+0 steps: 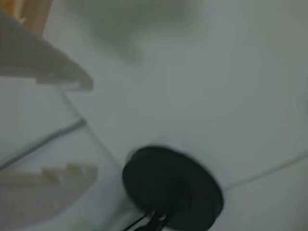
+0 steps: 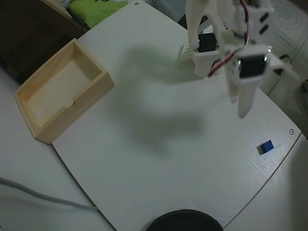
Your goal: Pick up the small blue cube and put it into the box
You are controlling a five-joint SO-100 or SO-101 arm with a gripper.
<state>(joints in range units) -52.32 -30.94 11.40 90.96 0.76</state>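
The small blue cube [image 2: 265, 147] lies on the white tabletop near its right edge in the overhead view; the blurred wrist view does not show it. The box [image 2: 62, 89], pale wood and open-topped, stands at the table's left edge with nothing visible inside; an orange-toned corner of the box [image 1: 33, 12] shows at the wrist view's top left. My gripper [image 2: 239, 108] hangs above the table up and to the left of the cube, well apart from it. In the wrist view the gripper [image 1: 91, 127] is open, its two white fingers wide apart around bare table.
A black round disc [image 2: 185, 221] sits at the table's front edge, seen large as the disc [image 1: 171, 187] in the wrist view. A grey cable [image 2: 43, 197] runs off the lower left. The arm's white base [image 2: 207, 48] stands at the back. The table [image 2: 159, 144] has a curved right edge.
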